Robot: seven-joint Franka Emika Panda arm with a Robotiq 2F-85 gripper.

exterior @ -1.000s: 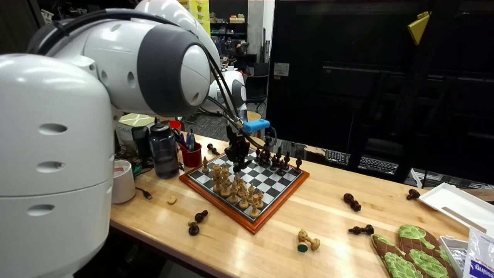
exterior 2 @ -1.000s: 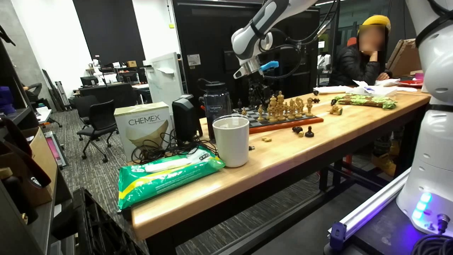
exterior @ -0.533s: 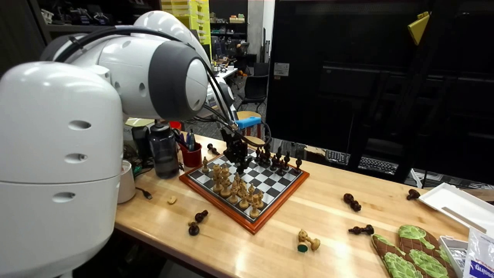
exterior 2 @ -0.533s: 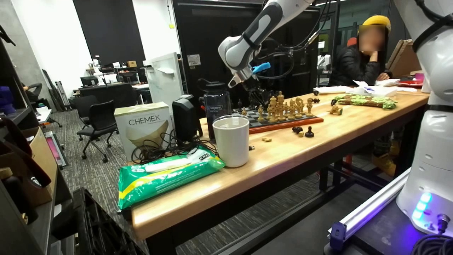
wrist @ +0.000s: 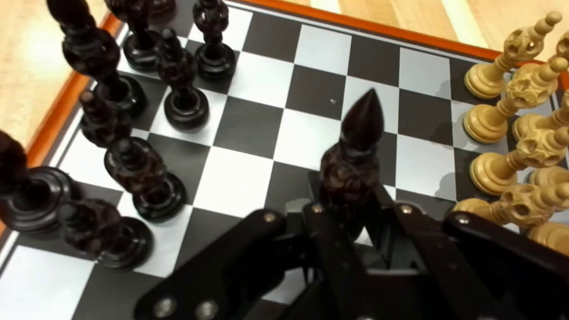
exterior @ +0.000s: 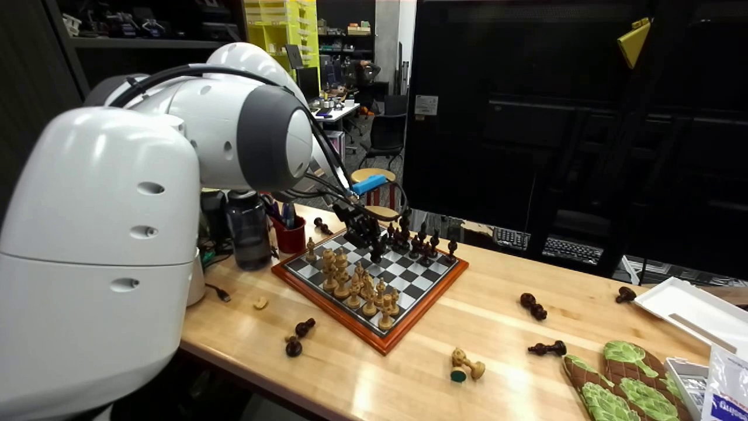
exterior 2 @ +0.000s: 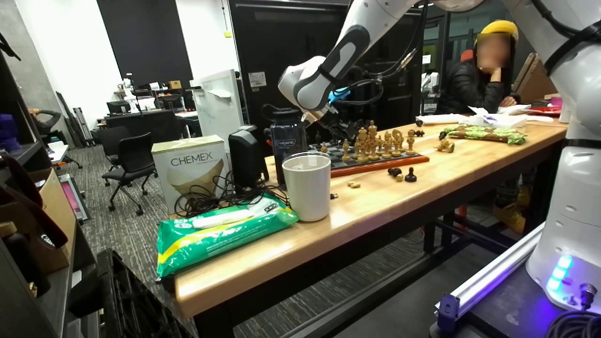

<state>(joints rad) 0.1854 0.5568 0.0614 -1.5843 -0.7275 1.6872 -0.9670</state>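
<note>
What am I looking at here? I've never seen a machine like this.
The white, jointed machine is a robot arm. Two pictures come from cameras standing outside it; the close-up comes from one on its wrist. On the wooden table sits a chessboard, with light pieces towards one side and dark pieces towards the other. Toppled pieces lie around it; a water bottle and red pen cup stand nearby. In the close-up, the arm's black jaws are closed on a dark chess piece with a pointed tip; its base is hidden.
</note>
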